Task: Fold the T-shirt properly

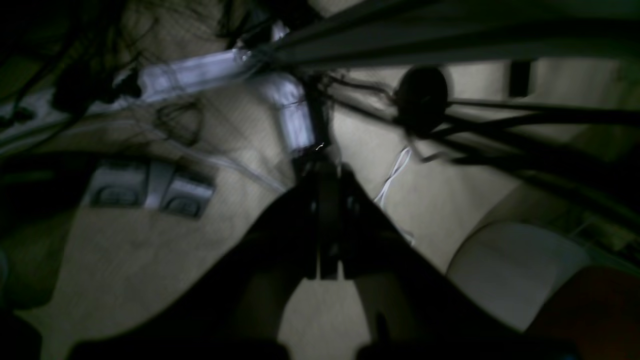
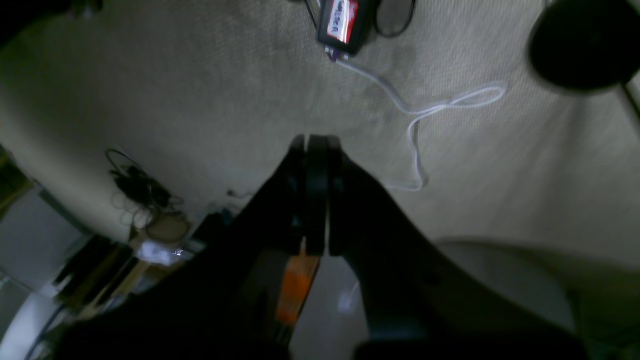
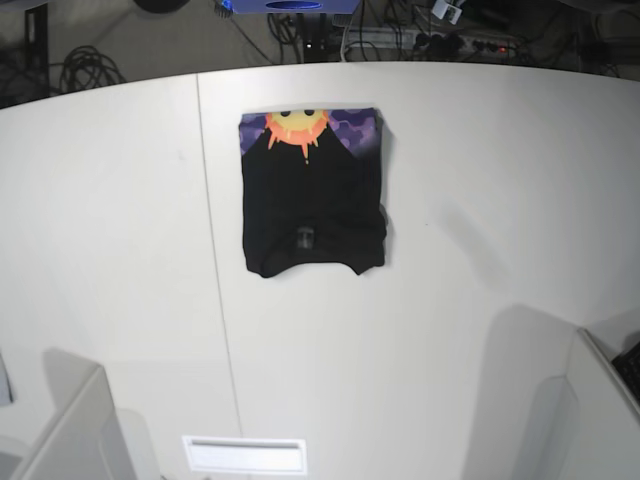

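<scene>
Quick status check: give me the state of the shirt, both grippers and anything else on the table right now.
T-shirt: folded into a compact rectangle, lying flat on the table, sun print showing along its far edge, not held.
Left gripper: shut, empty, pointed at the carpeted floor.
Right gripper: shut, empty, also away from the shirt.
Table: white, carrying only the shirt in the base view.
</scene>
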Robot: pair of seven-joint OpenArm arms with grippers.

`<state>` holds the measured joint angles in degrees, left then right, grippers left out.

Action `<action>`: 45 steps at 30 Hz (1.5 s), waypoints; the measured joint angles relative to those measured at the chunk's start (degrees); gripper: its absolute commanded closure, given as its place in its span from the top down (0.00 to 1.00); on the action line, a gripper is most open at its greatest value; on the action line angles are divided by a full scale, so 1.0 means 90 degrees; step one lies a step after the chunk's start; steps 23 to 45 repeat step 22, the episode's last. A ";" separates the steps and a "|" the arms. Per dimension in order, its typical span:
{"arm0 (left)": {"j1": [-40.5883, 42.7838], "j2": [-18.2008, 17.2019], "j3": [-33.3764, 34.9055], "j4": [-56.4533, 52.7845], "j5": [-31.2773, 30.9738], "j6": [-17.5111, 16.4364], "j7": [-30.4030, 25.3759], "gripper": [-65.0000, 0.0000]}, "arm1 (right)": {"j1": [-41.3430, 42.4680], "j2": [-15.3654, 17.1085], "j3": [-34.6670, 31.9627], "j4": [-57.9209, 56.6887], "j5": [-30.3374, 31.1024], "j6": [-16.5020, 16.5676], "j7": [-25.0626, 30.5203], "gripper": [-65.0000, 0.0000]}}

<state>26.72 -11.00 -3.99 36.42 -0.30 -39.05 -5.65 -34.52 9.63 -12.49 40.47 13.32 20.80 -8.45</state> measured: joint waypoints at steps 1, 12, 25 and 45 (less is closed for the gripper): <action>-0.0177 -0.0034 0.0080 -0.0340 0.0024 0.0000 -0.0187 0.00 | 0.0131 -0.0078 0.0005 -0.0437 -0.0024 -0.0017 0.0192 0.00; -0.1698 -0.0117 0.2006 -0.3237 -0.0024 -0.0005 -0.1469 0.00 | 0.1355 -0.0505 0.0032 -0.3242 0.0015 0.0005 0.2115 0.00; -0.1678 -0.0097 0.2300 -0.2892 -0.0114 0.1059 -0.1994 0.00 | 0.1545 -0.0619 0.0032 -0.3303 0.0017 -0.1428 0.2807 0.00; -0.1678 -0.0097 0.2300 -0.2892 -0.0114 0.1059 -0.1994 0.00 | 0.1545 -0.0619 0.0032 -0.3303 0.0017 -0.1428 0.2807 0.00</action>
